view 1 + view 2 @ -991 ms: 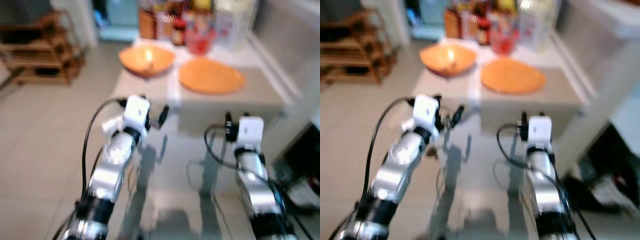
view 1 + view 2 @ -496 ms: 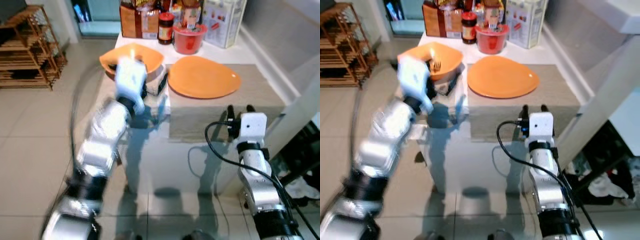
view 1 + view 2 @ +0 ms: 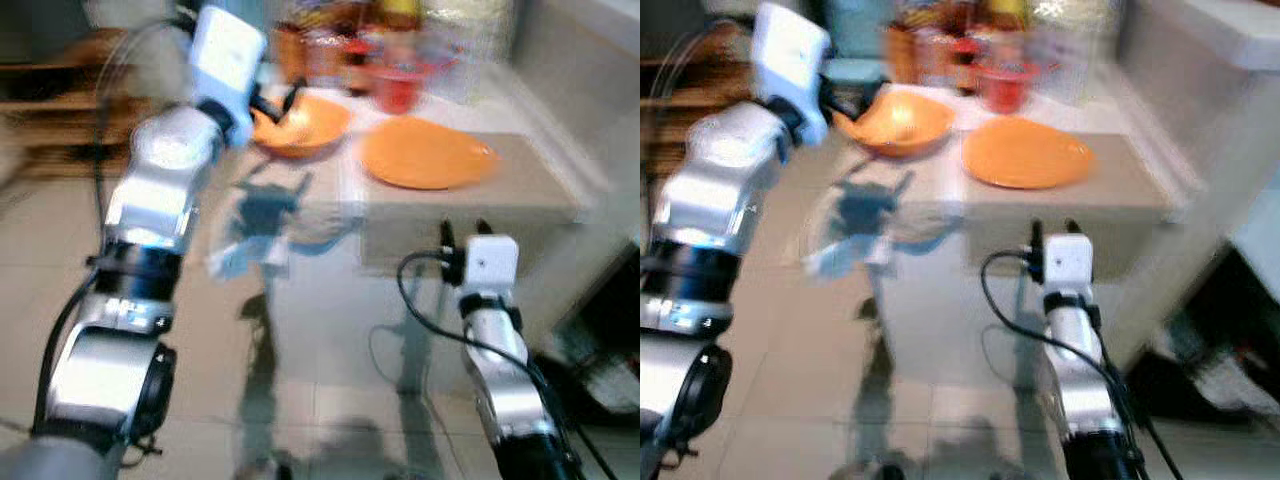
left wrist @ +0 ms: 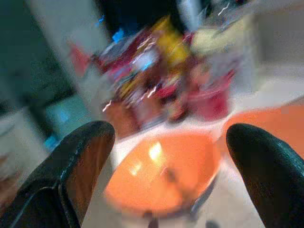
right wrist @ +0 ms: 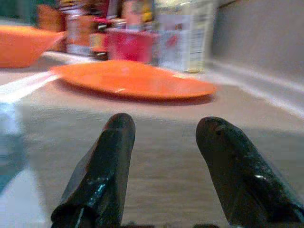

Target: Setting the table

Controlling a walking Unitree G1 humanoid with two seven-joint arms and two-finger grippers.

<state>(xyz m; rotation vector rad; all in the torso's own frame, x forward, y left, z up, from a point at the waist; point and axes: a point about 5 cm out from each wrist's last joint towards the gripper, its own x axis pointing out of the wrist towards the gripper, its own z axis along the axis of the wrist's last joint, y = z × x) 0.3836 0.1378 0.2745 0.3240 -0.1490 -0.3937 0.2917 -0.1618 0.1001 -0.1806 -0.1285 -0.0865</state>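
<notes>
An orange bowl [image 3: 303, 124] stands at the far left of the table, and a flat orange plate [image 3: 425, 153] lies to its right on a grey placemat [image 3: 520, 195]. My left gripper [image 3: 282, 100] is raised and held just before the bowl's near rim. In the left wrist view its fingers [image 4: 90, 142] are open wide, with the bowl [image 4: 164, 173] between and beyond them. A small dark thing lies in the bowl, too blurred to name. My right gripper [image 3: 461, 227] is low at the table's near edge, open and empty, pointing at the plate [image 5: 133, 78].
Jars, a red container [image 3: 398, 88] and a carton crowd the back of the table. The near side is the table's plain white front. A wooden rack [image 3: 60, 100] stands on the left over a tiled floor. A pale wall ledge [image 3: 590, 120] runs along the right.
My left arm has swung up and out to the left, so its gripper now comes at the bowl from higher. The camera has shifted and blurred. The right arm has stayed in place.
</notes>
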